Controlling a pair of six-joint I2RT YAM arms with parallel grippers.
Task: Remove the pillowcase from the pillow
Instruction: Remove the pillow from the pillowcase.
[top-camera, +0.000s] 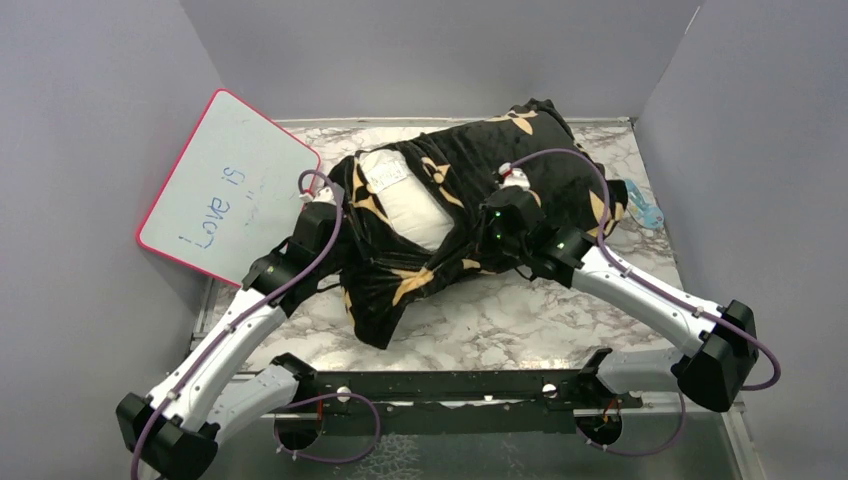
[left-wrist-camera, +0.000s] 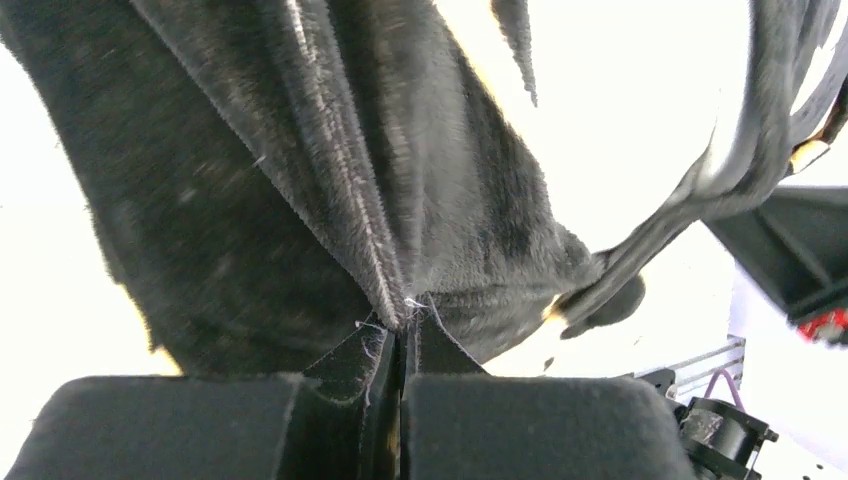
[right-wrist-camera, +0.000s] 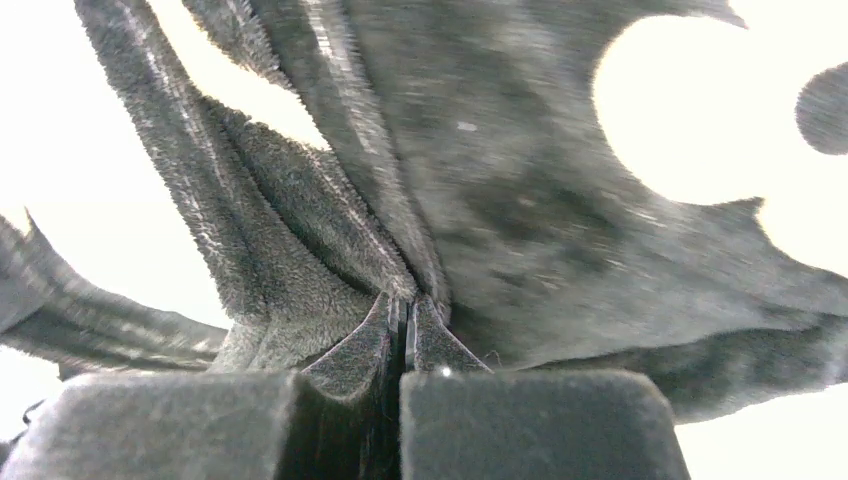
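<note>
Black pillowcase (top-camera: 462, 160) lies diagonally, mouth facing near-left, pillow (top-camera: 415, 208) showing.

A: Can you read any words?
B: Yes. The whiteboard (top-camera: 240, 165) with the pink rim says "Love is" in blue pen. Fainter writing beside it is too pale to read.
A: And the tag (top-camera: 385, 177) on the pillow (top-camera: 420, 212)?
B: Too small to read.

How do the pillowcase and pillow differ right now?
The pillowcase is black with tan motifs; the pillow is plain off-white. The pillowcase is rumpled, pinched by the left gripper and right gripper; the pillow is only partly exposed through its opening. Both lie on the marble table.
</note>
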